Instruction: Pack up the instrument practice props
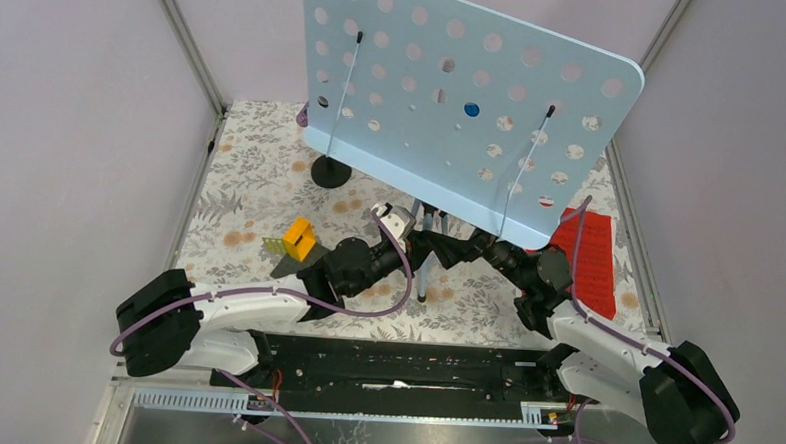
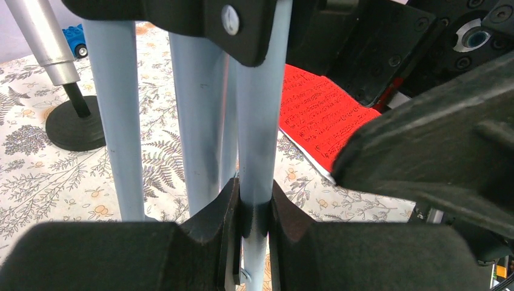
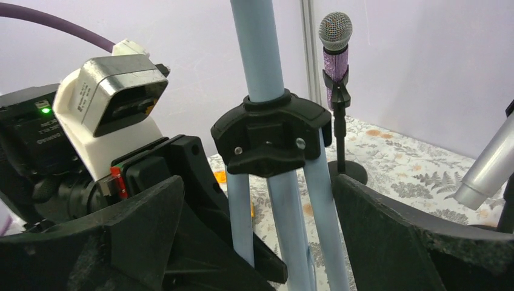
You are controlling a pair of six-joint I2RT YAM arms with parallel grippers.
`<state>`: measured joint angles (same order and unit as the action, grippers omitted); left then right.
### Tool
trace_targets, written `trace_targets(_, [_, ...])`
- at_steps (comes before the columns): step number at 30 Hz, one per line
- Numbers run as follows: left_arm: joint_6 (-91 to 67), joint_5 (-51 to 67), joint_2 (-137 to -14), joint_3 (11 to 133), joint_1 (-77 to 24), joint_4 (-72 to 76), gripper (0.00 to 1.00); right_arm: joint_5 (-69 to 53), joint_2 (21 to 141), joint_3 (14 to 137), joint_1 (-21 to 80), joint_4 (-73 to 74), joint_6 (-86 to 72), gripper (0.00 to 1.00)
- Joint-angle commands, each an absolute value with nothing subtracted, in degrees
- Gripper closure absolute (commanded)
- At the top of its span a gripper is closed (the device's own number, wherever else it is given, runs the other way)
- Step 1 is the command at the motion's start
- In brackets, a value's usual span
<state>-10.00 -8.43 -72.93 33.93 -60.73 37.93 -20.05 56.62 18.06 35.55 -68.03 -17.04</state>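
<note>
Nearest the overhead camera, a black mounting rail (image 1: 393, 367) carries both arms at the table's front edge. Beyond it, the left gripper (image 2: 251, 218) is clamped on one pale-blue tripod leg (image 2: 259, 121) of the sheet-music holder (image 1: 455, 95). The right gripper (image 3: 270, 236) stands spread wide, its fingers (image 3: 145, 224) flanking the legs below the black hub (image 3: 270, 133) without touching them. The holder stands at mid-table, its perforated panel tilted. A red music sheet (image 1: 593, 256) lies flat on the cloth to the right, near the legs; an orange brick (image 1: 299, 238) sits to the left. Farther back, a silver microphone (image 2: 42, 36) rises from a black round-based mic mount (image 2: 73, 124), with a blue toy car (image 2: 76, 39) behind it. A purple microphone (image 3: 335, 54) stands upright in a second mount (image 3: 345, 173). Surface: floral-print cloth (image 1: 261, 176), grey ferns and orange blossoms on white. Room: plain pale-lilac walls (image 1: 73, 118) on three sides, with metal frame posts (image 1: 187, 43) at the back corners.
</note>
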Motion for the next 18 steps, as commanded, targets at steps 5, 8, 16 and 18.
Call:
trace_targets(5, [-11.7, -8.5, -76.5, 31.7, -62.1, 24.9, 1.00, -10.5, 60.9, 23.8, 40.5, -69.9, -7.0, 0.00])
trace_targets(8, [-10.7, -8.0, -77.3, 31.9, -62.6, 24.7, 1.00, -9.8, 63.1, 25.7, 41.0, -68.3, -5.2, 0.00])
trace_targets(16, [-10.8, -8.0, -78.1, 31.3, -63.5, 24.9, 1.00, -4.3, 67.4, 27.0, 42.2, -64.3, -1.1, 0.00])
trace_targets(18, [-11.0, -8.0, -78.3, 31.2, -63.7, 25.0, 1.00, -4.4, 68.1, 27.2, 42.4, -63.5, -0.6, 0.00])
